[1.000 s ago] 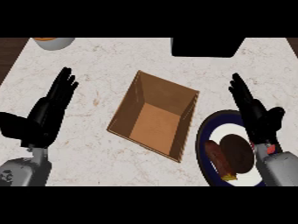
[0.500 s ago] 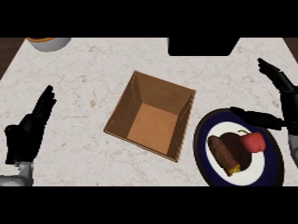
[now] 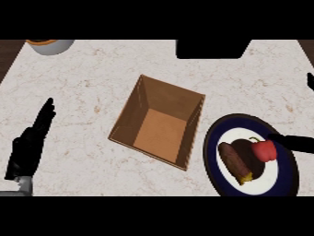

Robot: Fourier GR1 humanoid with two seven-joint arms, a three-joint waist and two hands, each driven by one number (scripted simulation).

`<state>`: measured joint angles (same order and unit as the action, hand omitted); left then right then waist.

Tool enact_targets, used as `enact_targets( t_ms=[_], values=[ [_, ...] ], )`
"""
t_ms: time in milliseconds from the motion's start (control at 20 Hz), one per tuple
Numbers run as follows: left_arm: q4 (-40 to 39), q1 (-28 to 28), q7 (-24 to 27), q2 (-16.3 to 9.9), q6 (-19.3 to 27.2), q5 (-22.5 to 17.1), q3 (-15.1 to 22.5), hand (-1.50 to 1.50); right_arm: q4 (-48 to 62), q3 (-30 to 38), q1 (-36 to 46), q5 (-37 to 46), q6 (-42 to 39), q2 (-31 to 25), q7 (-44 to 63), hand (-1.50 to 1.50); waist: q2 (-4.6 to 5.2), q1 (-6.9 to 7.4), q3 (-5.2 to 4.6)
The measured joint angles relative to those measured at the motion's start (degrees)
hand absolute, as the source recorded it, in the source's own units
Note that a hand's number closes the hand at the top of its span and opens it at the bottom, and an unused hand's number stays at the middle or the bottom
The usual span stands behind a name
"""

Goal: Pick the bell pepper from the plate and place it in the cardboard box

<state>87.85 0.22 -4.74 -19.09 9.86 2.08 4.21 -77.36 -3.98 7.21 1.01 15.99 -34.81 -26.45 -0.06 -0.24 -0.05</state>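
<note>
Right hand (image 3: 302, 141) open beside plated bell pepper (image 3: 264, 150).

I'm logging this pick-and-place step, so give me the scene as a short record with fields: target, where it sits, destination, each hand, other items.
target: bell pepper, red, not held
location: on the plate, right of a brown item on the same plate
destination: cardboard box, open, nothing visible inside, left of the plate
right hand: open, at the view's right edge, thumb reaching toward the pepper
left hand: open, fingers straight, at lower left, away from the box
other: bowl at top left; dark object at top edge
</note>
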Motion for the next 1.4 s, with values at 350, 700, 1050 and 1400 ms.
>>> enact_targets(
  t_ms=[350, 700, 1050, 1400],
  values=[
    [0.17, 0.23, -0.48, 0.26, 0.24, 0.63, 0.07, 0.00, -4.78, -4.51, -2.02, 11.25, -6.90, -15.26, 12.54, -1.50, -0.21, -0.31, -0.21],
    [0.73, 0.72, -0.36, 0.63, 0.35, 1.23, 0.18, 0.00, -14.51, -12.88, -3.58, 18.67, -18.49, -22.14, 30.69, -1.50, -0.19, 0.04, -0.18],
    [-0.34, 0.27, 0.30, 2.37, 0.25, 2.45, 0.02, 0.00, -20.80, -17.13, -3.56, 25.22, -24.39, -16.80, 45.18, -1.50, -0.02, 0.21, -0.02],
    [1.51, 1.61, -0.26, 3.07, -1.36, 3.49, -1.11, 0.00, -19.18, -15.84, -3.34, 32.60, -27.61, -10.30, 49.09, -1.50, 0.01, 0.32, 0.03]
  ],
)
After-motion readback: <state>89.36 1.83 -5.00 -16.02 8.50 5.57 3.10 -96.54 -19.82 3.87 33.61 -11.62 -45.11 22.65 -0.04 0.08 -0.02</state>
